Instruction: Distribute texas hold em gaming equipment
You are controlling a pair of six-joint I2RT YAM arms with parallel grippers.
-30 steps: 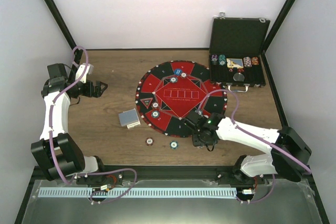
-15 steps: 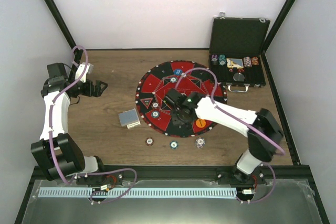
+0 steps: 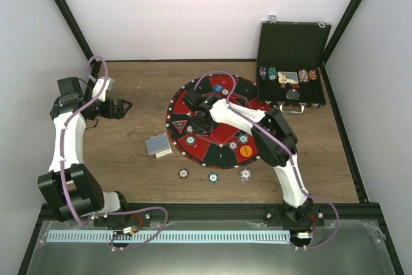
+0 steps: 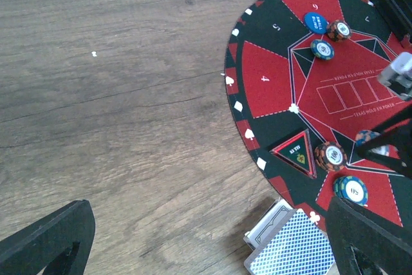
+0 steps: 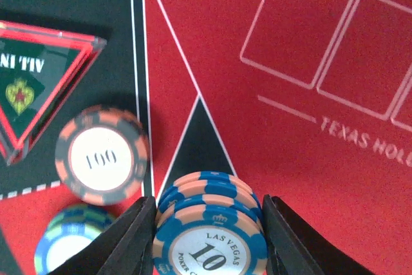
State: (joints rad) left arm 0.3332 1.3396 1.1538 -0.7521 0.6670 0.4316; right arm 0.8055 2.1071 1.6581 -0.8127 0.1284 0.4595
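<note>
My right gripper (image 5: 209, 239) is shut on a small stack of blue-and-orange "10" poker chips (image 5: 209, 223), over the left part of the round red-and-black mat (image 3: 222, 127). Beside it on the mat lie a "100" chip (image 5: 103, 156), a green-blue chip (image 5: 67, 246) and the black triangular marker (image 5: 38, 88). In the top view the right gripper (image 3: 201, 120) is next to the marker (image 3: 178, 125). My left gripper (image 3: 123, 105) is open and empty, well left of the mat. The card deck (image 4: 293, 249) lies at the mat's near-left edge. A blue button (image 3: 219, 87) and an orange button (image 3: 245, 151) lie on the mat.
Three chips (image 3: 183, 173) (image 3: 213, 177) (image 3: 245, 174) lie on the wooden table in front of the mat. The open black case (image 3: 293, 62) with more chips stands at the back right. My right arm stretches across the mat's middle.
My right arm has swung from the mat's near right edge across to its left side. A chip now lies on the table where the gripper was. The left arm has not moved.
</note>
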